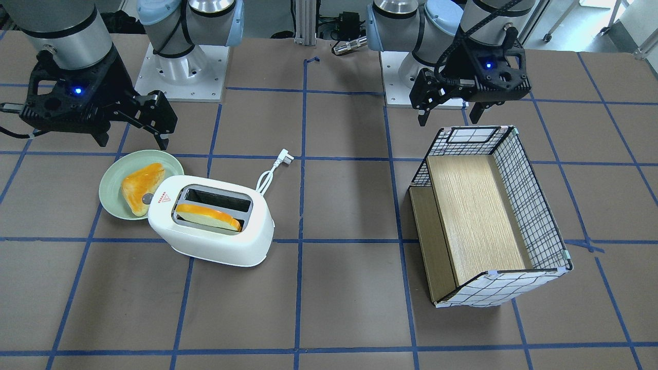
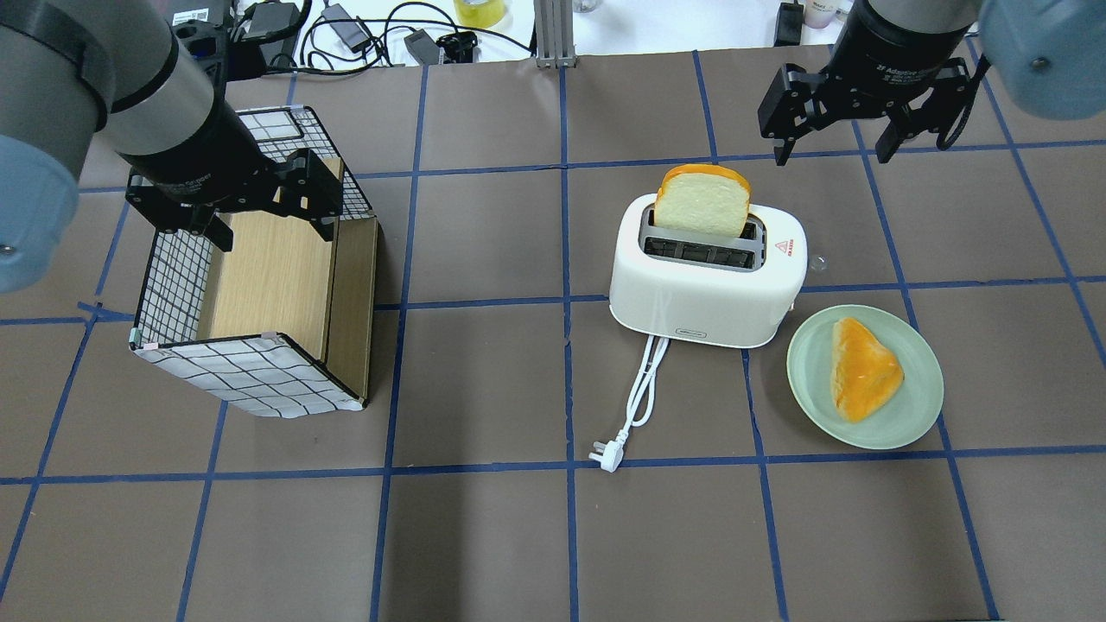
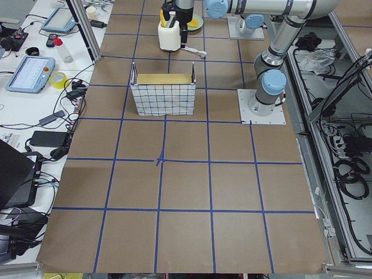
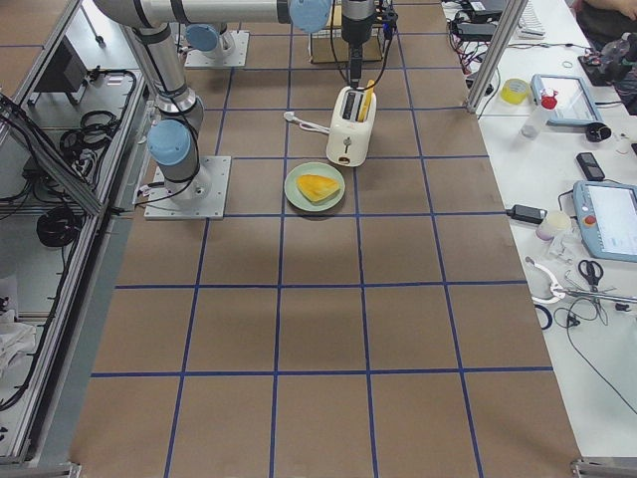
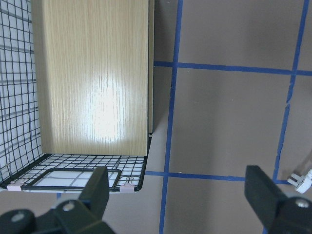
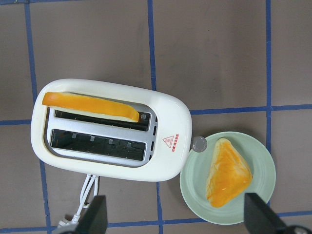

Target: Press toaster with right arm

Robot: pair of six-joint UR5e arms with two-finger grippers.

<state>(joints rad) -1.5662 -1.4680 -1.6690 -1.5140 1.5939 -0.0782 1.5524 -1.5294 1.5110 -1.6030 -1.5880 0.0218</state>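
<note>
The white two-slot toaster point(image 1: 216, 231) point(image 2: 704, 289) stands right of the table's middle, and a slice of bread point(image 2: 702, 200) sticks up from its far slot. Its small grey end lever point(image 6: 199, 144) faces the pale green plate point(image 2: 916, 389). My right gripper point(image 2: 834, 147) point(image 1: 133, 123) is open and empty. It hangs well above the table, beyond the toaster's lever end. In the right wrist view the toaster point(image 6: 112, 129) lies below the open fingers point(image 6: 95, 217). My left gripper point(image 2: 272, 220) point(image 1: 450, 110) is open and empty over the basket's far end.
The plate holds a piece of toast point(image 2: 860, 367) right beside the lever end. The toaster's white cord and plug point(image 2: 605, 455) trail toward the robot. A wire basket with a wooden floor point(image 2: 251, 371) point(image 5: 19, 122) lies on the left side.
</note>
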